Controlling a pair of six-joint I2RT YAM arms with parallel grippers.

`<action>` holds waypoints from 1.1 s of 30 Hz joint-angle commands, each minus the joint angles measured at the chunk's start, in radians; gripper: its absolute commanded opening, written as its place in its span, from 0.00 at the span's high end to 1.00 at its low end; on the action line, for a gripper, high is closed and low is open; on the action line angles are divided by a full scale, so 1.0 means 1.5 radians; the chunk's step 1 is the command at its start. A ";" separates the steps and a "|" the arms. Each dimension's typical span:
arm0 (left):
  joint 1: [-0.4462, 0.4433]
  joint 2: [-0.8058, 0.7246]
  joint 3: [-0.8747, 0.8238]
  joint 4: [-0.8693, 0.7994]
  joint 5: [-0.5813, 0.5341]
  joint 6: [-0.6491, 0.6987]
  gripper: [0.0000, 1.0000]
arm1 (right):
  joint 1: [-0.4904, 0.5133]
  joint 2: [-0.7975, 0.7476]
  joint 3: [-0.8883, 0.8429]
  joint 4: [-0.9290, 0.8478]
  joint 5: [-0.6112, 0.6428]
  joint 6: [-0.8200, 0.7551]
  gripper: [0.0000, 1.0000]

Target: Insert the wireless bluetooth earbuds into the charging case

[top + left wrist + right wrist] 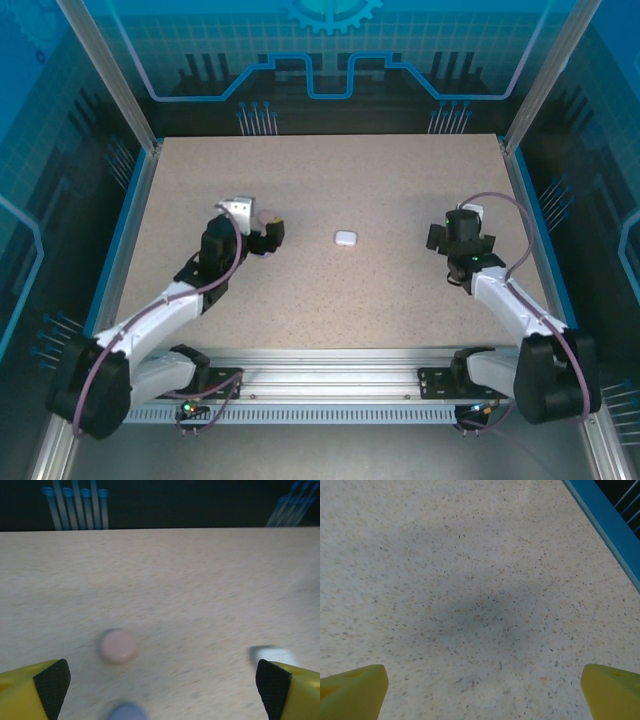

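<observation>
A small white charging case [345, 237] lies shut in the middle of the table. My left gripper [262, 232] hovers to its left, jaws wide open with nothing between them. In the left wrist view a blurred pinkish round case [118, 646] lies on the table ahead of that gripper [162, 680], a bluish-purple one [127, 713] sits at the bottom edge, and a white object [272, 654] shows by the right finger. My right gripper [460, 234] stands open over bare table [485, 630] right of the white case. The earbuds are out of view.
The speckled table [330, 180] has a blue raised rim [605, 525] close to my right gripper on its right side. Aluminium frame posts [110, 70] stand at the back corners.
</observation>
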 commanded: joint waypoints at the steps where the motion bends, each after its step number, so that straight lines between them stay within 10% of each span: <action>1: 0.035 -0.084 -0.072 0.100 -0.114 0.121 0.01 | -0.008 0.041 -0.045 0.236 0.022 -0.088 0.00; 11: 0.120 0.120 -0.171 0.384 -0.049 0.100 0.01 | 0.006 0.183 -0.118 0.560 -0.097 -0.184 0.00; 19: 0.196 0.310 -0.145 0.508 0.083 0.077 0.01 | -0.033 0.213 -0.127 0.588 -0.223 -0.184 0.00; 33: 0.234 0.312 -0.054 0.333 0.133 0.045 0.01 | -0.036 0.214 -0.112 0.560 -0.250 -0.191 0.00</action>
